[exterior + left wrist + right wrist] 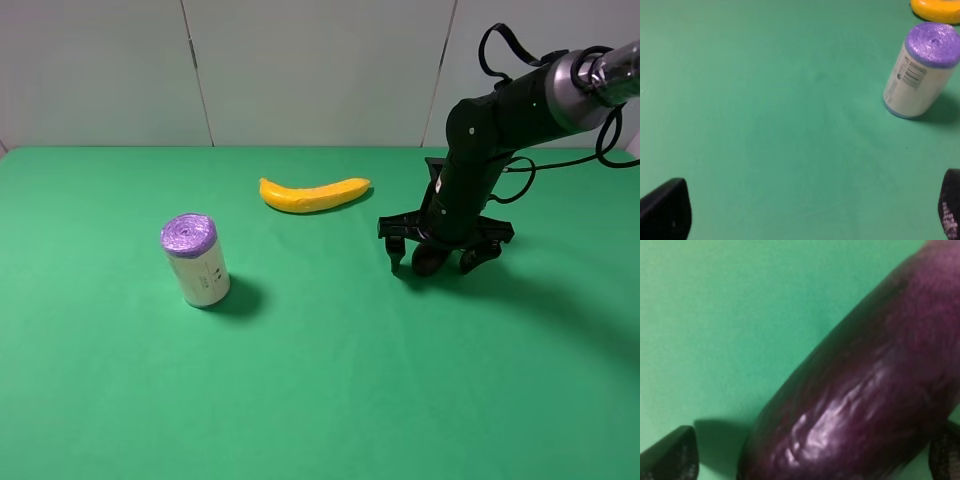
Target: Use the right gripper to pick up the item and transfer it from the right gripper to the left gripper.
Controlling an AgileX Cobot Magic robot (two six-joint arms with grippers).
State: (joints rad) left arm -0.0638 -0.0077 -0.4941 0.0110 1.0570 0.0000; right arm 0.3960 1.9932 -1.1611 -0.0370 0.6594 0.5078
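In the right wrist view the eggplant [850, 390] is seen close up, lying on the green tabletop [715, 315], with its glossy purple skin filling most of the picture. The right hand [807, 457] is spread open astride it. One fingertip [670, 457] is held apart from the skin, and the other is close against the far flank; whether that one touches cannot be told.

In the exterior high view all this is placed right of centre, where the arm is lowered to the tabletop. The banana [313, 194] lies at upper centre, well apart, and the roll [194, 260] stands left of centre. The left hand [807, 212] is shown only in its own wrist view, open and empty, with the roll ahead of it.

The pick-up is judged to be the step in hand, with the grasp not yet made. Next, the fingers would need to be closed firmly across the eggplant's width, since the skin looks slick, and the eggplant then lifted toward the left hand.
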